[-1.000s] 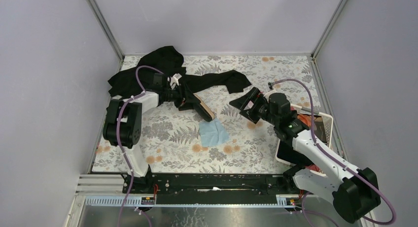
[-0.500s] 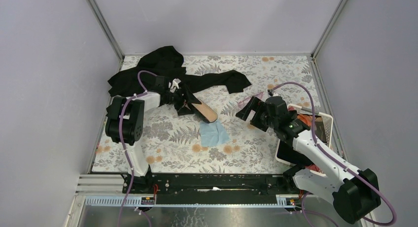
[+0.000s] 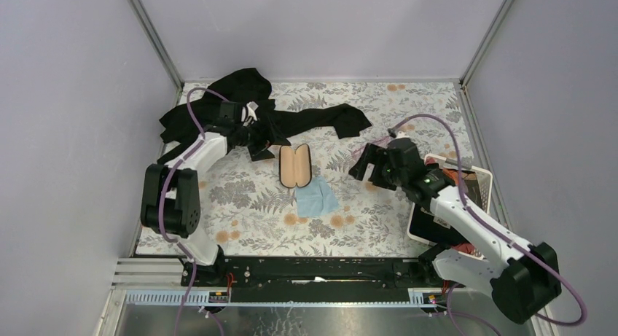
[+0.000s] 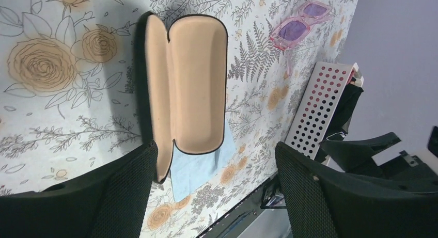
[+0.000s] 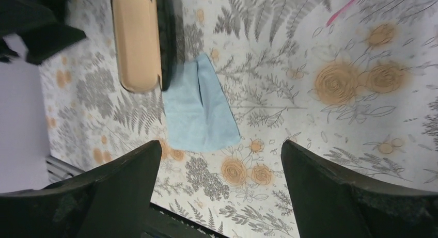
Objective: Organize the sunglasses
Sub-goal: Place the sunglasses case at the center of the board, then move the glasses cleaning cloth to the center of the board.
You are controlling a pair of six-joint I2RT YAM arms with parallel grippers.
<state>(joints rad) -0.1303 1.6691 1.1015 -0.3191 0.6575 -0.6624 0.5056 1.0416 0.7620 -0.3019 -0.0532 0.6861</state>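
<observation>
L wrist view: L gripper (image 4: 215,150) has its jaws spread wide w/ nothing btwn them. Ahead of it the case (image 4: 191,83) lies open, tan lining up, its near end overlapping the blue cloth (image 4: 198,172). Sunglasses (image 4: 301,24) lie flat on the floral tabletop (image 4: 62,109), well apart from the case and near the white perforated basket (image 4: 317,106). R wrist view: R gripper (image 5: 221,147) is also wide open and holds nothing. The cloth lies ahead of it, touching the case's end, and one pink arm tip of the sunglasses shows at the top edge. Top view: the open case sits btwn the 2 grippers, cloth at its near end, black garment (image 3: 244,95) at far L, basket at R. R gripper hangs just by the sunglasses, seen here only as a pink sliver.
</observation>
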